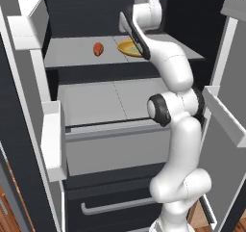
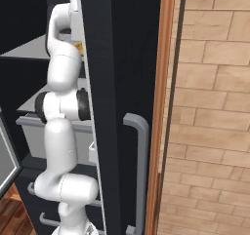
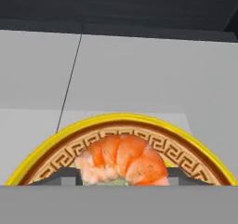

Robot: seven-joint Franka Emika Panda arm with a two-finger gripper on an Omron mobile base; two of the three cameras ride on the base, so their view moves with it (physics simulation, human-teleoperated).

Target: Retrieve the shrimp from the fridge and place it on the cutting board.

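Inside the open fridge [image 1: 86, 125], the shrimp [image 3: 122, 160] lies on a yellow plate [image 3: 46, 148] on the upper shelf [image 1: 72, 53]. Whether the gripper [image 3: 122, 177] grips it cannot be told. A reddish-brown lump [image 1: 98, 49] sits nearby.

You have the plate [image 1: 126, 48] on the fridge [image 1: 72, 106] shelf [image 1: 72, 53] as your landmark — the shrimp [image 3: 122, 159] lies on it, the oval lump [image 1: 98, 49] sits on the shelf to its left, and the drawer [image 1: 110, 130] sits below.
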